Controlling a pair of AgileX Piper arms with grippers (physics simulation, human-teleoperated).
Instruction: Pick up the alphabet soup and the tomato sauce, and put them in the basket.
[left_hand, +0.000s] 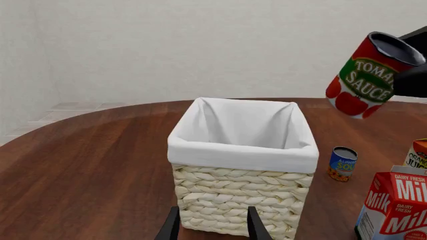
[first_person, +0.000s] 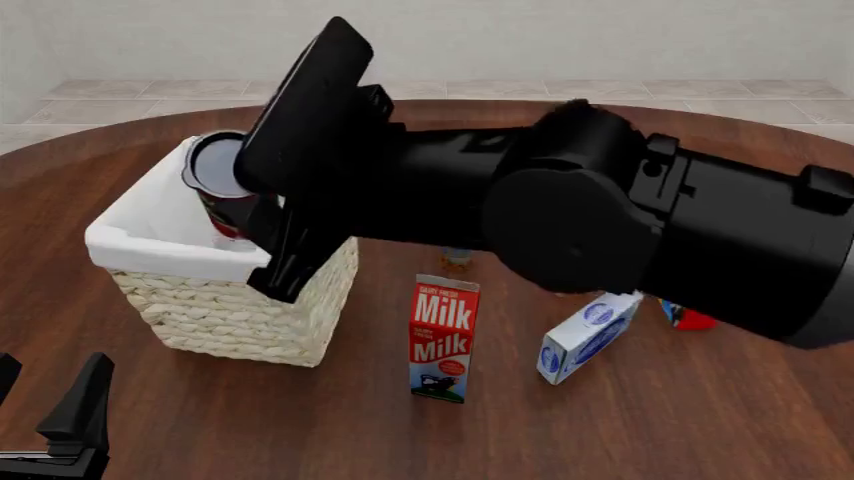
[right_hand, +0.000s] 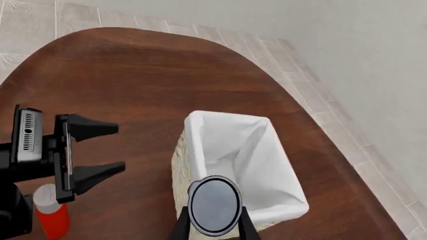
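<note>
While its two fingers clamp the can from both sides, the right gripper (right_hand: 213, 220) holds the red-and-green tomato sauce (left_hand: 365, 75) tilted above the basket (left_hand: 243, 150), at the upper left of the front view. The blue-and-orange alphabet soup (left_hand: 342, 163) stands on the table just right of the basket, near a milk carton (first_person: 443, 338). The left gripper (right_hand: 119, 148) is spread wide and holds nothing.

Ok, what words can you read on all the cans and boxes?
"TOMA... SAUCE": on the lifted tomato sauce can.
"DAIRY FRESH" and "Milk": on the milk carton.
"SOU...": on the alphabet soup can; the rest is too small.
Orange carton: cut off and blurred.
Blue-and-white box: too blurred to read.
</note>
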